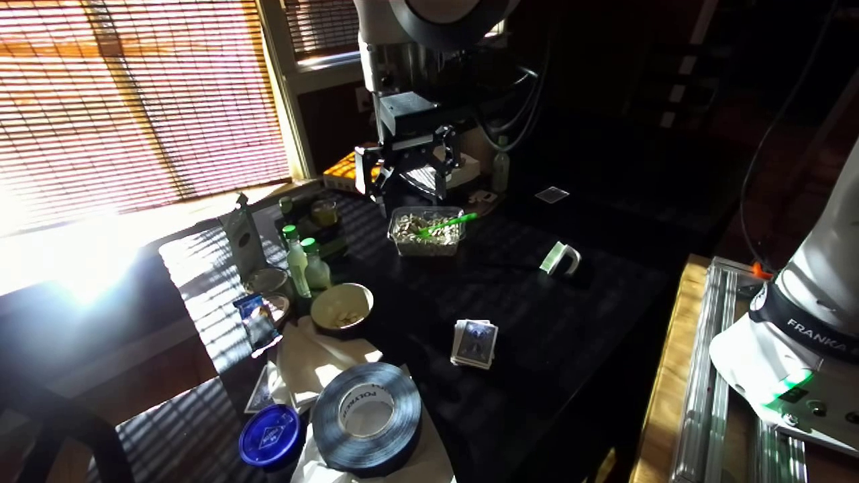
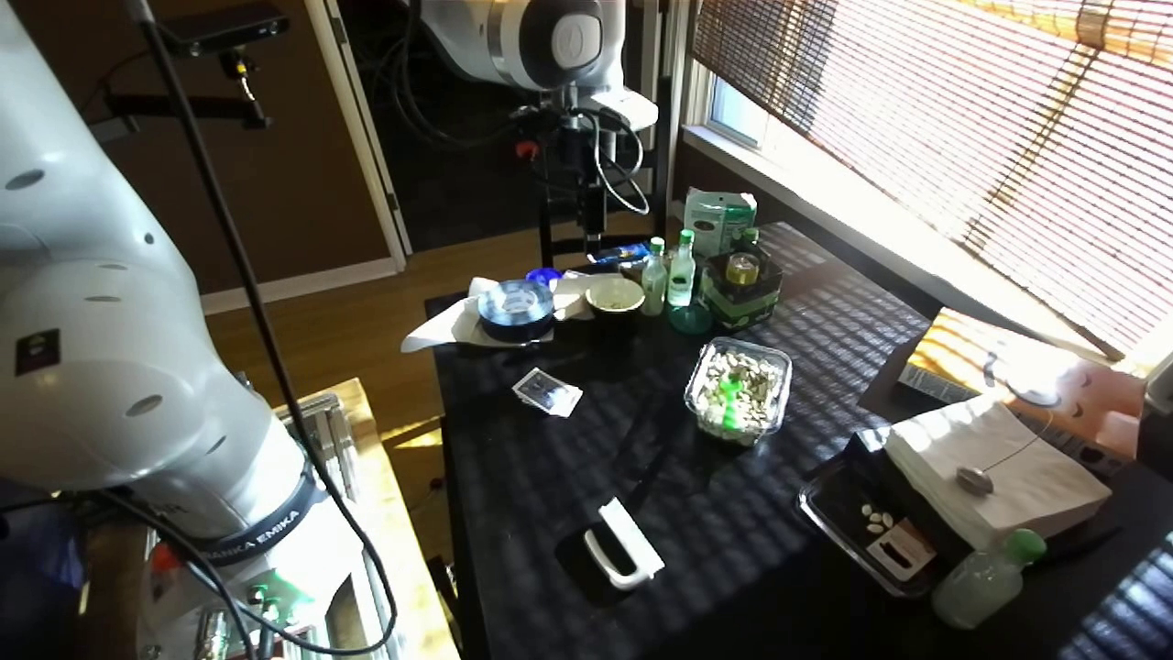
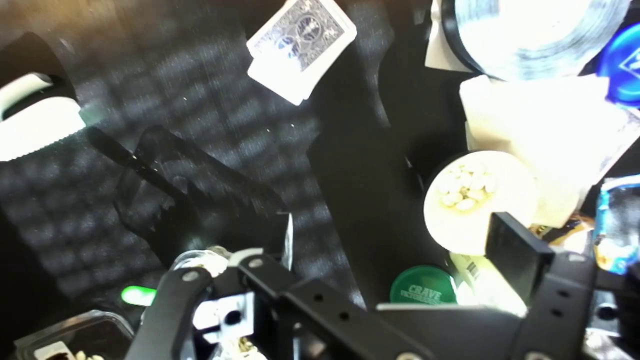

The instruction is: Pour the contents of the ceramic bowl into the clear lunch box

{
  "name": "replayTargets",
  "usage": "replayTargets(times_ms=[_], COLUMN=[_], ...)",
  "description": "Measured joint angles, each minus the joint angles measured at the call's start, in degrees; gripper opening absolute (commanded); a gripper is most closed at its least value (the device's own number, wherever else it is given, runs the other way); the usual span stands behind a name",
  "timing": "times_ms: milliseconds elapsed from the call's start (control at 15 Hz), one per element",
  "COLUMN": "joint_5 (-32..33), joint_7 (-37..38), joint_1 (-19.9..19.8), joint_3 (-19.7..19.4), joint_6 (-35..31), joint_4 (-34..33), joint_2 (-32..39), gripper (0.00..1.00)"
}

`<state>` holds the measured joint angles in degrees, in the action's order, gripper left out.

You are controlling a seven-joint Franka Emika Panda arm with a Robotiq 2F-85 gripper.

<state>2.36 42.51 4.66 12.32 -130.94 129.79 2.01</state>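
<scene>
With the black two-fingered gripper (image 3: 396, 240) spread empty, approach seems in hand; the round cream-white ceramic bowl (image 3: 472, 222), at two o'clock from it in the wrist view, must next be rim-gripped.

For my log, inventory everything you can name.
Ceramic bowl: 1, cream, beside two bottles
Lunch box: 1, clear, central
Utensil: 1, green, in lunch box
Bottles: at least 3, green-capped, third beside tray
Tray: 1, black, near flat box
Flat box: 1, orange, near tray
Tape roll: 1, blue-grey, on white paper
Lid: 1, blue, beside tape roll
Card stack: 1, grey, near tape roll
Brush: 1, white, near lunch box
Packet: 1, blue, near bowl
Carton: 1, dark, near bottles
Pouch: 1, pale, near carton
Gripper: 1, black, overhead, open
Arm: 1, white, above gripper
</scene>
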Motion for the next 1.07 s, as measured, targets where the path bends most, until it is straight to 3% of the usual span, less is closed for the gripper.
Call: replayTargets(times_ms=[267,533,867,1067], joint_5=[1.5,1.8,1.2,0.3], joint_7=[-4.2,-7.9,-6.2,-6.0], joint_1=[1.1,3.8,10.1,11.5], joint_3=[-2.3,-5.6,-10.1,-11.0], joint_6=[-14.1,-22.7,-26.0,-26.0], joint_4=[-0.1,-3.4,-9.3,-12.1], joint_2=[8.5,20.0,28.5,31.1], gripper=[1.0,1.0,0.99,0.83])
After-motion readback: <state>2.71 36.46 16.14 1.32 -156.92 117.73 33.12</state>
